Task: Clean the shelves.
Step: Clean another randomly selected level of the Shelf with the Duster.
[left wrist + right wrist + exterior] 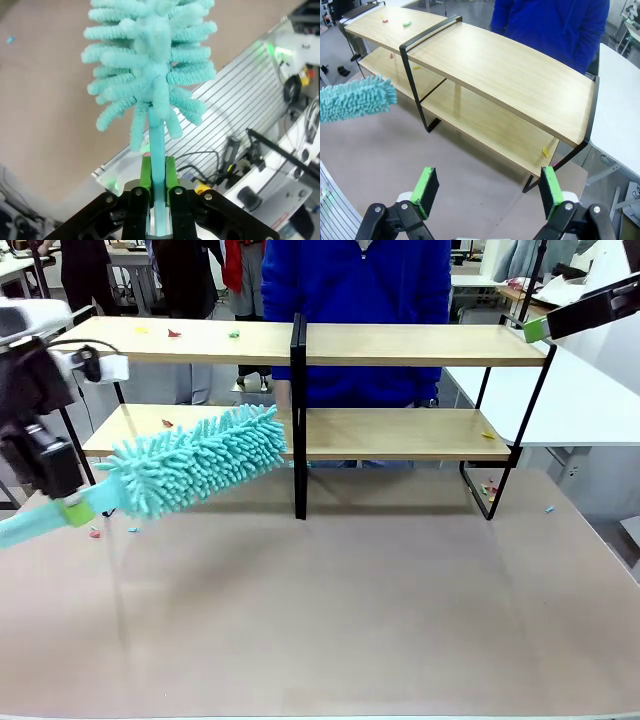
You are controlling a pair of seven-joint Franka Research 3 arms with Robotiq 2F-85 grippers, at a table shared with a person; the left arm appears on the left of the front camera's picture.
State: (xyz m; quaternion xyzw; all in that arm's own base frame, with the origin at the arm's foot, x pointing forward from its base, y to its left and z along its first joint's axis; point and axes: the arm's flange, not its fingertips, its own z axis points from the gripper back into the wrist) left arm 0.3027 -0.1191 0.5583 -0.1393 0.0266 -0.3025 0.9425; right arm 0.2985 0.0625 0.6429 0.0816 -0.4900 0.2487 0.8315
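Observation:
The shelves (400, 344) stand across the far half of the table, two light-wood boards in a black frame with a centre post (298, 420). My left gripper (73, 508) is shut on the handle of a teal fluffy duster (195, 460), whose head lies in front of the lower board's left half. In the left wrist view the green pads (146, 176) clamp the handle below the duster head (150, 65). My right gripper (537, 330) hangs open by the top board's right end, above the shelves (520, 70) with nothing between its fingers (490, 192). The duster (355, 97) shows at left.
Small coloured scraps lie on the top board's left part (175, 333), on the lower board (487, 435) (545, 151) and on the table (95, 533) near the rack's feet (490, 490). A person in blue (360, 310) stands behind the rack. A white table (590, 400) adjoins at right.

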